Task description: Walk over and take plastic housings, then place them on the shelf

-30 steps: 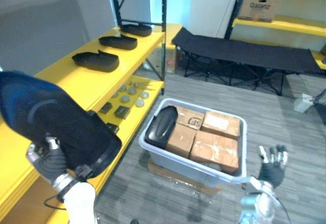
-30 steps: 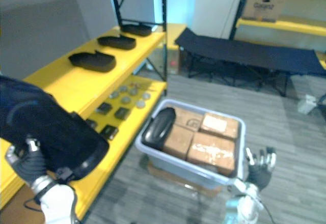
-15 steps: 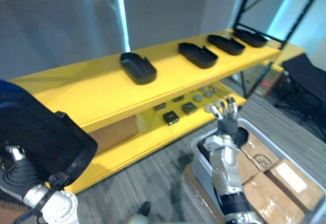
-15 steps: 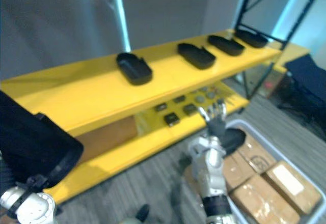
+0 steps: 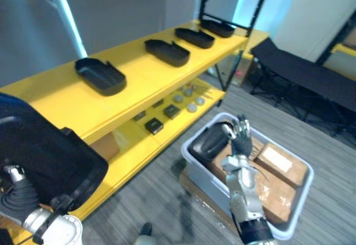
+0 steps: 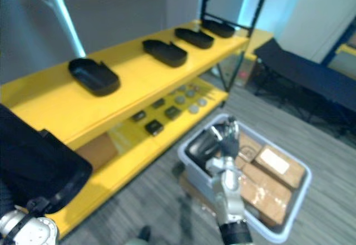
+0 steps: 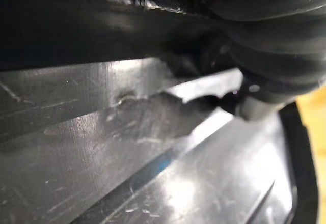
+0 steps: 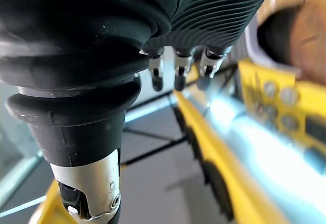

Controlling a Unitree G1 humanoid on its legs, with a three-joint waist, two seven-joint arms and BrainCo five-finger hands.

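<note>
Left hand [image 5: 18,196] still clasped round the black housing [image 5: 44,156]; right hand [image 5: 241,142] still straight-fingered above the bin [image 5: 208,179].

The shelf [image 5: 139,83] and bin [image 5: 201,174] are looked down on by both eye views, set slightly apart on the head. The housing [image 7: 153,173] is seen from very close in the left wrist view. The shelf is seen past the right hand [image 8: 175,74] in its wrist view.
</note>
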